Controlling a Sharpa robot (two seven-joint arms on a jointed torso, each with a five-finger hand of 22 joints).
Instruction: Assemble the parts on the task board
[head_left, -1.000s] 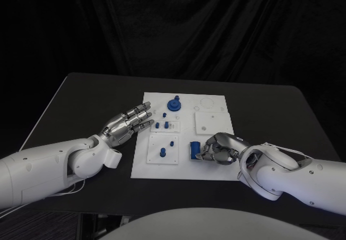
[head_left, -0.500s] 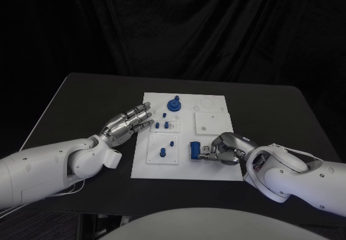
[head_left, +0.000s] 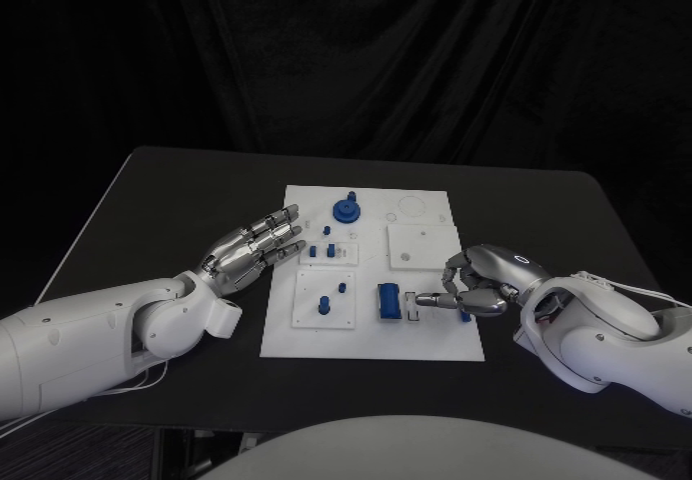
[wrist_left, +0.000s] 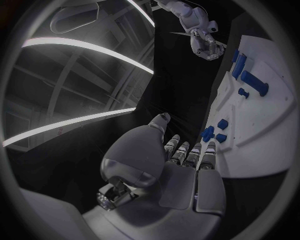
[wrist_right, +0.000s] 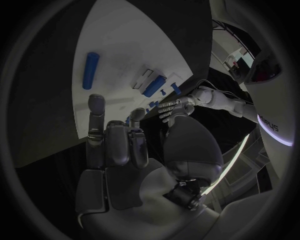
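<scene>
Over the task board (head_left: 433, 335), the right hand (head_left: 483, 280) hovers curled and empty; the left hand (head_left: 257, 246) is held open in the air, fingers straight.

A black counter (head_left: 173, 190) is sitting under everything, its dark matte top stretching out to rounded far corners. A black curtain (head_left: 375, 70) is hanging in folds behind the counter's far edge, covering the whole backdrop.

White task board (head_left: 433, 340) lies flat mid-tabletop; blue parts lie and stand on it, including a cylinder (head_left: 389, 300) lying near its front.
</scene>
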